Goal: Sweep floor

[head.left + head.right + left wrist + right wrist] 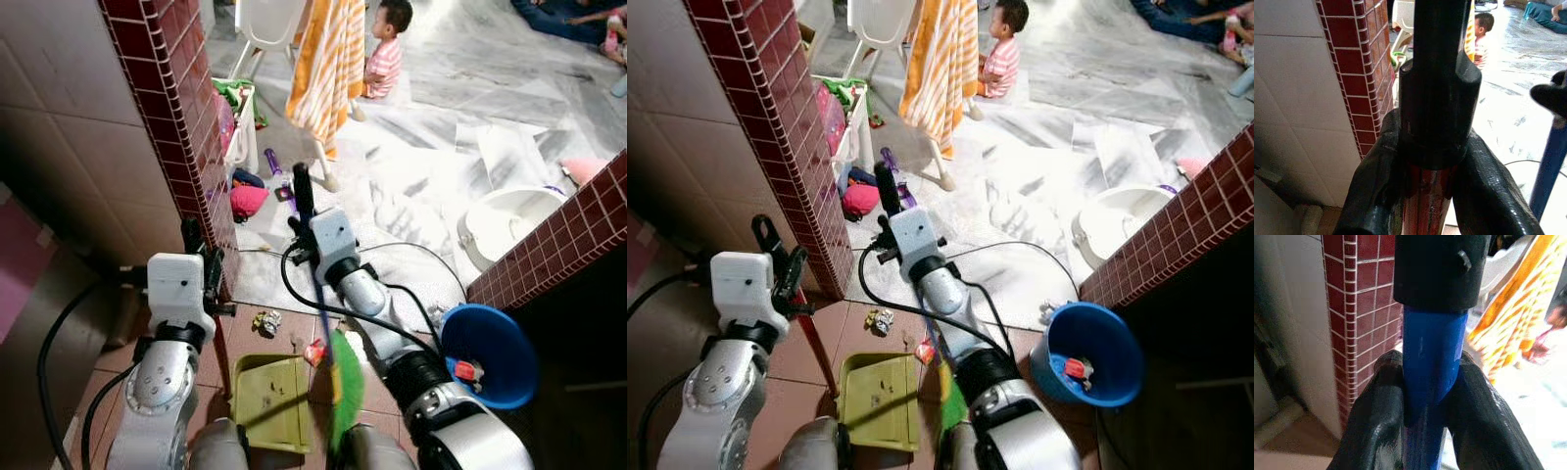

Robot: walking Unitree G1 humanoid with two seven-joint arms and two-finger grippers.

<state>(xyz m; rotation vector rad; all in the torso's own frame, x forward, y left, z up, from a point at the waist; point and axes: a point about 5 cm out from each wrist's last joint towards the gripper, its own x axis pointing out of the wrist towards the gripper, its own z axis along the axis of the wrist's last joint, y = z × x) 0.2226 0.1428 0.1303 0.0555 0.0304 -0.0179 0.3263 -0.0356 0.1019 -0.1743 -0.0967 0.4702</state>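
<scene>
Seen from the robot's head, looking down at a terracotta tile floor (250, 343) meeting white marble beyond a red-brick tiled pillar (171, 108).

Left end effector (1425, 196) at 9 o'clock, fingers (1376, 191) clamped on the red handle (1425, 200) of a green dustpan (269, 399); dustpan flat on the floor at 6 o'clock.

Right end effector (1425, 406) at centre, fingers (1374, 416) closed around the blue handle (1432, 362) of a broom; green broom bristles (343, 387) down at 6 o'clock, just beside the dustpan's right edge.

Crumpled wrapper (265, 320) on the tile just beyond the dustpan, red scrap (314, 352) touching the bristles.

Blue bucket (490, 354) at 4 o'clock, with litter inside. White basin (505, 223) at 2 o'clock. Orange striped towel (328, 64) hanging at 12 o'clock, a child (384, 49) seated just past it.
</scene>
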